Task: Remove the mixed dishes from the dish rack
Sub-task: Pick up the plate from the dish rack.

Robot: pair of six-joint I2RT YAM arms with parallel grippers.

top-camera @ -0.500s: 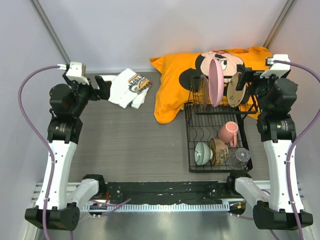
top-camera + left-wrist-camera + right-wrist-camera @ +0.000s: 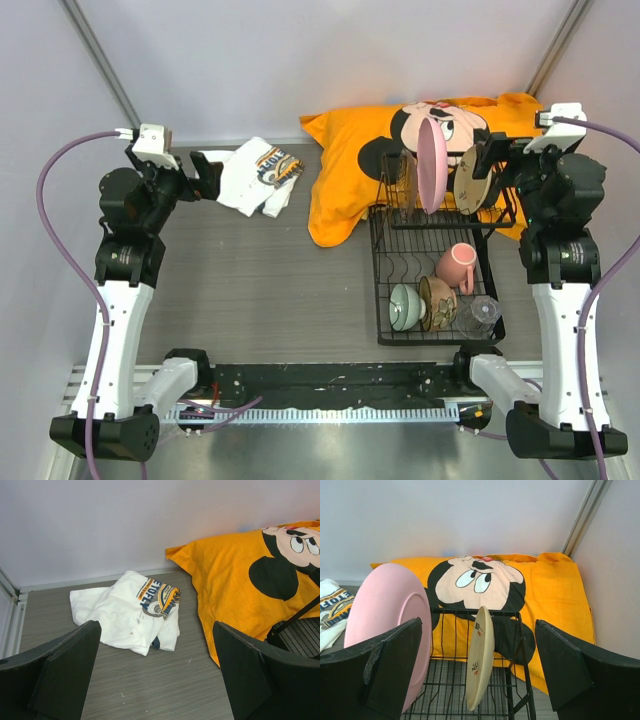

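Note:
The black wire dish rack point(image 2: 376, 270) stands right of centre. A pink plate point(image 2: 433, 165) and a tan plate point(image 2: 468, 182) stand on edge at its far end. Nearer lie a pink mug point(image 2: 456, 265), a pale green bowl point(image 2: 404, 305), a brown bowl point(image 2: 437, 303) and a clear glass point(image 2: 480, 315). My right gripper point(image 2: 490, 158) hovers open just right of the tan plate. In the right wrist view its jaws point(image 2: 477, 630) frame the tan plate point(image 2: 481, 655), apart from it, with the pink plate point(image 2: 390, 615) at left. My left gripper point(image 2: 210, 175) is open and empty at far left.
An orange cartoon-mouse pillowcase point(image 2: 400, 150) lies under and behind the rack's far end. A crumpled white T-shirt point(image 2: 255, 178) lies just beyond the left gripper point(image 2: 156, 630), seen also as the white shirt point(image 2: 132, 610) in the left wrist view. Walls close the back and sides.
The right arm's wrist has shifted slightly to the right and up. The left arm and the dishes have not moved.

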